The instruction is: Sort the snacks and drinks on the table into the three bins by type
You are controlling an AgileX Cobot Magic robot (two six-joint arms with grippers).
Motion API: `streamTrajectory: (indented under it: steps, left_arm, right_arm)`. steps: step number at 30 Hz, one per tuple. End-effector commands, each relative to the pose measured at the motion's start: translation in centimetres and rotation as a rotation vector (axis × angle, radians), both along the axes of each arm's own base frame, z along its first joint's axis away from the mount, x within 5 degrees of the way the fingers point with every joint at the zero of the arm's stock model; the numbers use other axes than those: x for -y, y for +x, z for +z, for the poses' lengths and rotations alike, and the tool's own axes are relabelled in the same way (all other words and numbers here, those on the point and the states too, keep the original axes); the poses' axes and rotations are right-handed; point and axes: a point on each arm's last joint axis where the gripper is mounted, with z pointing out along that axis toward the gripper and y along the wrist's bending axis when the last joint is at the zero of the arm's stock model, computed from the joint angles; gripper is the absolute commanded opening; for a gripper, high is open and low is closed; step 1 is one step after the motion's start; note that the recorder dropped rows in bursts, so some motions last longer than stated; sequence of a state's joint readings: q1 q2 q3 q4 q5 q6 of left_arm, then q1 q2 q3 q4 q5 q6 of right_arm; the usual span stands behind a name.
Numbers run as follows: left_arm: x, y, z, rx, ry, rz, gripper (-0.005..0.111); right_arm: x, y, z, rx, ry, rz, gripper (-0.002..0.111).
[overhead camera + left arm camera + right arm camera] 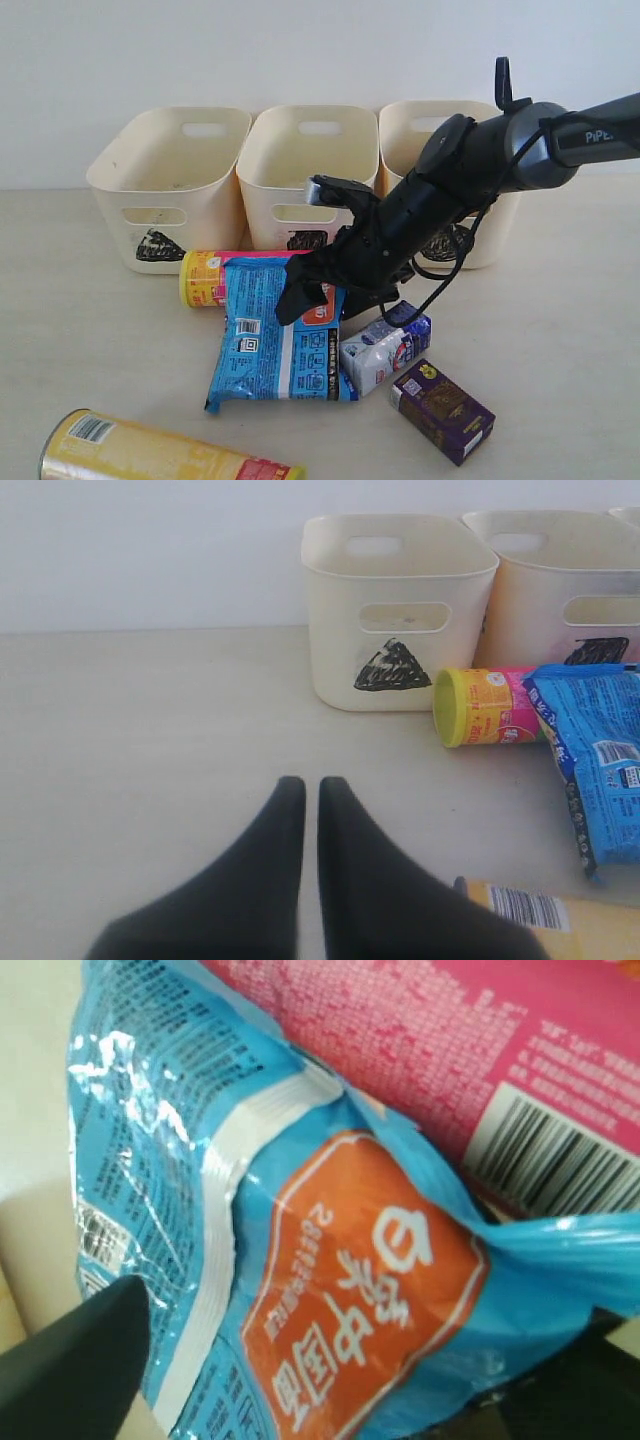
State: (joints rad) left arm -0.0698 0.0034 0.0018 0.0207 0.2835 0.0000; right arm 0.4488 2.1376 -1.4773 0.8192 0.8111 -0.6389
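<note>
The blue bag (265, 345) lies flat on the table (90, 330), its upper end resting against the pink canister (205, 278), which lies on its side. My right gripper (325, 300) is partly closed and grips that upper end; in the right wrist view the blue bag (350, 1290) fills the gap between the wide-apart fingers (80, 1370), with the pink canister (450, 1050) beyond. A white and blue carton (380, 352) and a dark purple carton (442, 410) lie to the right. The yellow canister (150, 455) lies at the front. My left gripper (311, 783) is shut and empty over bare table.
Three cream bins stand in a row at the back: the triangle bin (130, 200), the middle bin (300, 180) and the right bin (410, 130), partly hidden by my right arm. The left wrist view shows the triangle bin (390, 610) beyond open tabletop.
</note>
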Motion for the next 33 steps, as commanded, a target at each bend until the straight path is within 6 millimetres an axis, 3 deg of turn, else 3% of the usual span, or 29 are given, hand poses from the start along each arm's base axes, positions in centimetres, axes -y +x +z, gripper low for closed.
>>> streamTrajectory:
  steps: [1, 33]
  left_arm:
    - [0.01, -0.02, 0.14, 0.01, -0.016, 0.003, 0.004]
    - [0.01, -0.02, 0.14, 0.01, -0.016, 0.003, 0.004]
  right_arm:
    - [-0.1, 0.13, 0.05, 0.025, 0.002, 0.002, 0.08]
    - [-0.1, 0.05, 0.04, 0.064, -0.002, 0.065, 0.079]
